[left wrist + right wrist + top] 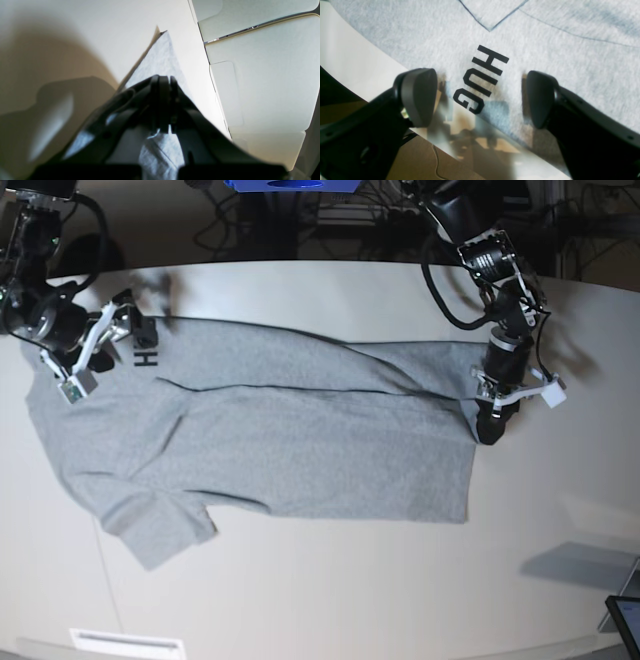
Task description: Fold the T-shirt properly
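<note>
The T-shirt is heather-grey with short sleeves and lies spread across the pale tabletop, its long axis running left to right in the base view. The hem end is on the right, the collar and shoulder end on the left. One sleeve projects toward the near left, lying flat. A long fold line runs across the far half of the body, where a strip of fabric along the far edge is doubled over onto the rest. The surface shows light wrinkling but no bunching.

Black block capitals are printed on the fabric at the far left. The right wrist view reads "HUG" up to the fabric edge, where the print is cut off. A dark-stitched V-shaped seam lies just beyond the lettering.

Right gripper: located at the far-left end of the shirt in the base view. Its jaws stand wide apart, one on each side of the lettering. Nothing is held between them. The fingertips do not touch the fabric.

Left gripper: located at the right end of the shirt, at the far corner of the hem. Its jaws are closed together, and a pinch of grey fabric is clamped between them. In the left wrist view, a flat pointed section of fabric extends beyond the fingers over the tabletop.
</note>
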